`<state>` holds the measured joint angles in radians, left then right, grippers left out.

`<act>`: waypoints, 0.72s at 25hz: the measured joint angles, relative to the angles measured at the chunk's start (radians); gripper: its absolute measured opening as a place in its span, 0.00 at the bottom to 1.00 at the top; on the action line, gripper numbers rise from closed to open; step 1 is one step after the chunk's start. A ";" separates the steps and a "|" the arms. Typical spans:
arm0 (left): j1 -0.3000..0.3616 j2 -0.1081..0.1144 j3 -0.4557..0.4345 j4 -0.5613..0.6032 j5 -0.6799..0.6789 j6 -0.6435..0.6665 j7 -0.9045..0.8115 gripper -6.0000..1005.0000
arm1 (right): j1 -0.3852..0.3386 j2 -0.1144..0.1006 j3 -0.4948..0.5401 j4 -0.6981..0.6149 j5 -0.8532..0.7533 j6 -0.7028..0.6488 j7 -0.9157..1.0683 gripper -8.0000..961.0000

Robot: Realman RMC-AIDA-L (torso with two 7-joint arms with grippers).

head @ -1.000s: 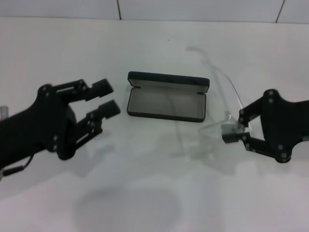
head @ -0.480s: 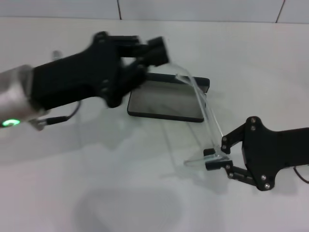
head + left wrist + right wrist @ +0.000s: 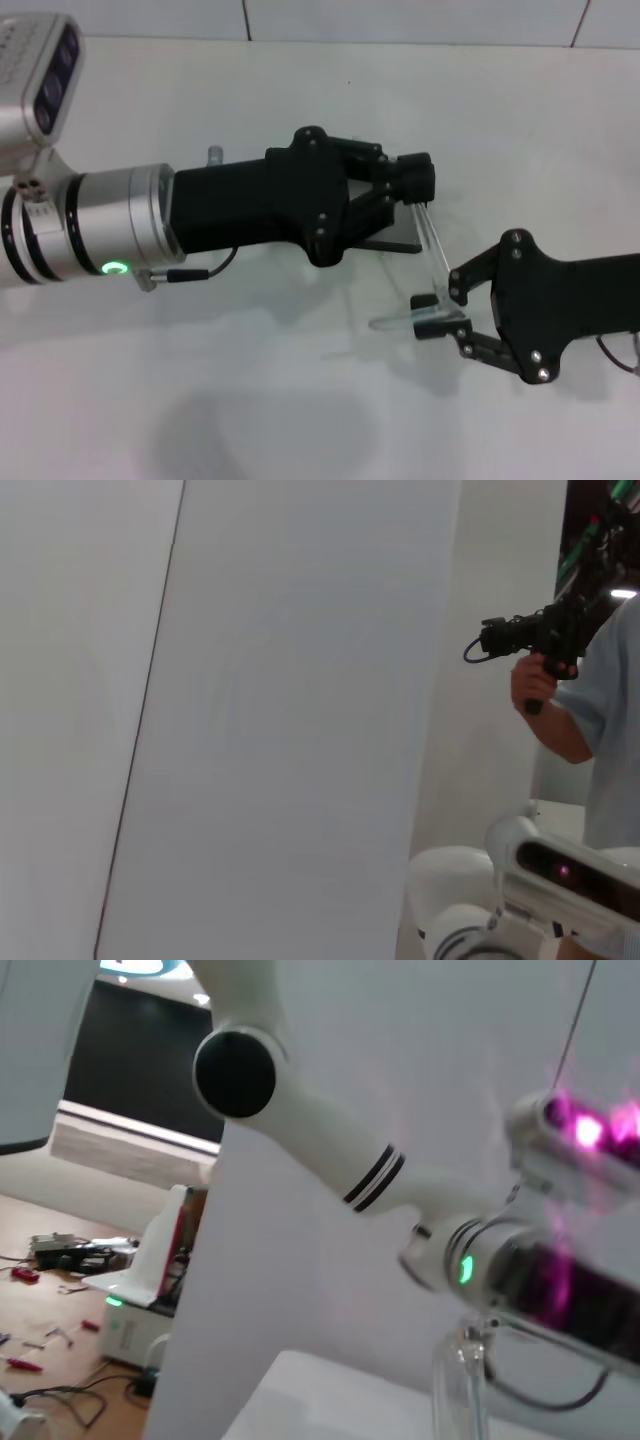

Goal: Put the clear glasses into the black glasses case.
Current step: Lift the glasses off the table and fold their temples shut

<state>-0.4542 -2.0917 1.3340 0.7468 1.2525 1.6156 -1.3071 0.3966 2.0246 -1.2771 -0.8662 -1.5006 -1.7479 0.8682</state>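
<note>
Clear glasses (image 3: 432, 262) are clamped by the right end effector (image 3: 440, 312) at four o'clock, one arm rising toward twelve. The left end effector (image 3: 412, 180), seemingly clenched on that arm's tip, hides most of the black glasses case (image 3: 400, 236), probably steadying the frame for insertion.

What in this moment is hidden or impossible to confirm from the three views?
- Black glasses case: in the head view the left gripper and its arm cover nearly all of it; only a corner shows, so its inside cannot be checked.
- Clear glasses: held by the right gripper; only one arm and a lens edge are discernible against the white table.
- Wrist views: both point away from the table, showing neither the case nor the grip.
</note>
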 joint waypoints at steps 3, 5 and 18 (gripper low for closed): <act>0.013 -0.001 0.012 -0.001 -0.001 0.000 0.000 0.10 | -0.001 -0.001 0.004 -0.004 0.022 0.000 -0.018 0.13; 0.020 -0.001 0.019 -0.001 -0.006 0.001 -0.001 0.10 | -0.002 -0.002 0.004 -0.007 0.035 0.000 -0.026 0.13; 0.030 -0.002 0.086 -0.003 -0.016 0.002 0.001 0.10 | 0.003 -0.001 0.004 -0.015 0.063 -0.004 -0.037 0.13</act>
<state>-0.4247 -2.0938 1.4199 0.7440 1.2363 1.6172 -1.3066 0.4000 2.0233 -1.2730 -0.8809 -1.4379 -1.7515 0.8308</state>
